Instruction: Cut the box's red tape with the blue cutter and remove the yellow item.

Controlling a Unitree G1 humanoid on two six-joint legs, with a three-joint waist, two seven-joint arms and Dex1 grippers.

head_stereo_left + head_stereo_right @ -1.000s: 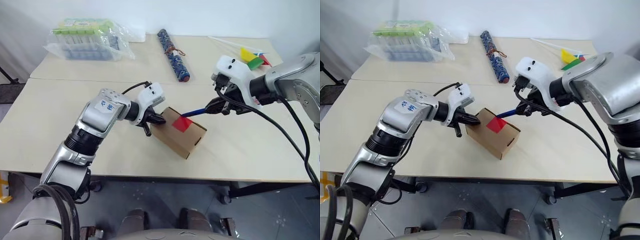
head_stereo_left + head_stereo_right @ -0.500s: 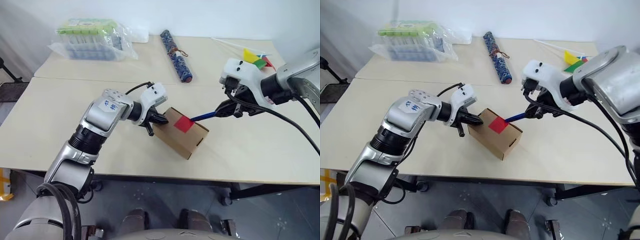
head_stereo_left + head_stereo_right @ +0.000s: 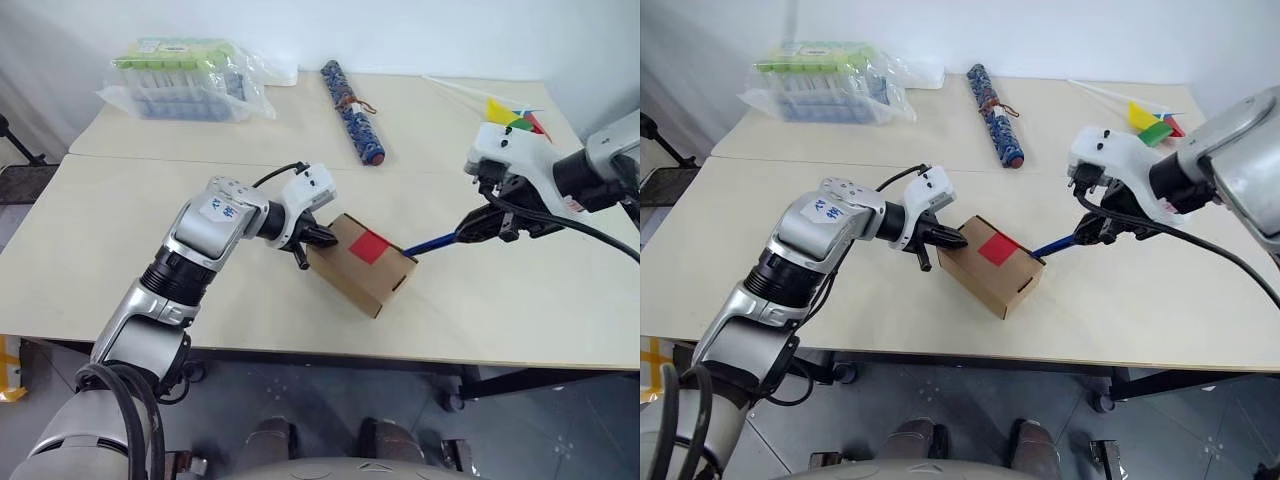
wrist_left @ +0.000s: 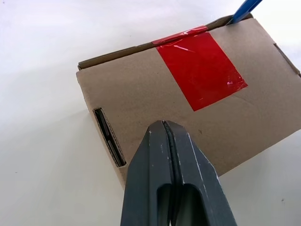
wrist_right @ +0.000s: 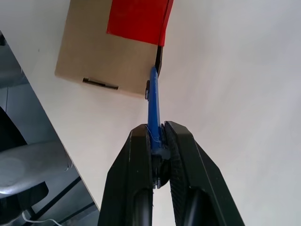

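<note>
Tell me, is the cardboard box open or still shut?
Shut. The box has its top flaps lying flat, and the red tape is stuck across the seam. Whether the tape is cut through, I cannot tell.

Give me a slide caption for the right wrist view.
Right pincer grips the blue cutter, tip at the box edge beside the red tape.

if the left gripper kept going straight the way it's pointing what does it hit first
Probably the box. The left gripper is shut and aimed at the box's near end, at or almost against the cardboard, well short of the red tape. Actual contact is hard to judge.
</note>
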